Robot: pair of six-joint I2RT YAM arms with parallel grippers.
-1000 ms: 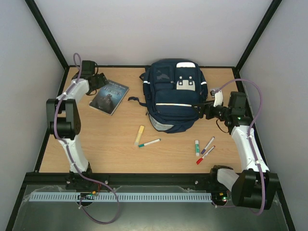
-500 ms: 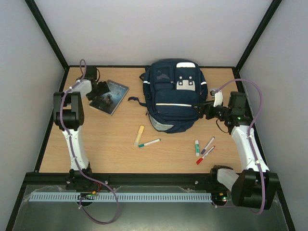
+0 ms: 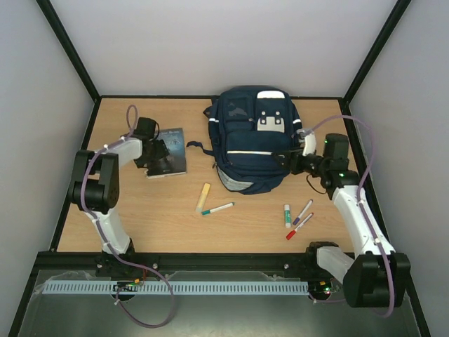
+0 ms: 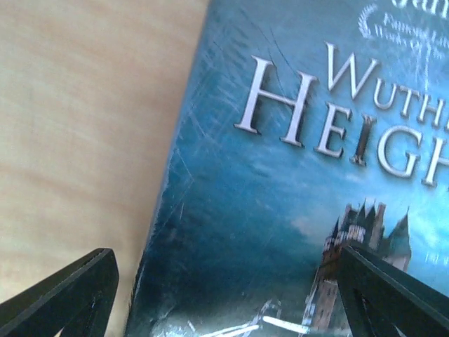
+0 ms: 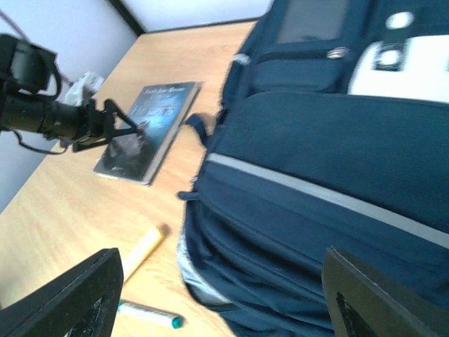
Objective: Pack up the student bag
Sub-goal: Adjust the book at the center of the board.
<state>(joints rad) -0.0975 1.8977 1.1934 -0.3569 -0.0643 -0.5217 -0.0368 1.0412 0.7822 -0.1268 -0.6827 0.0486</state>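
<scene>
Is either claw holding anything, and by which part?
Nothing is held. The left claw is open over the teal paperback book; the right claw is open beside the navy fabric backpack.

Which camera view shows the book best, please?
The top external view: the book lies flat, nearly whole, left of the bag. The left wrist view shows only part of its cover, close up; the right wrist view shows it slanted and slightly blurred.

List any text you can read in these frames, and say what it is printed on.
"WUTH": large title letters on the book cover, cut off by the frame edge.
"HEIGH": the line below it, also cut off.
Small print above the title: blurred and cropped, unreadable.
On the student bag and the markers, no text is legible.
</scene>
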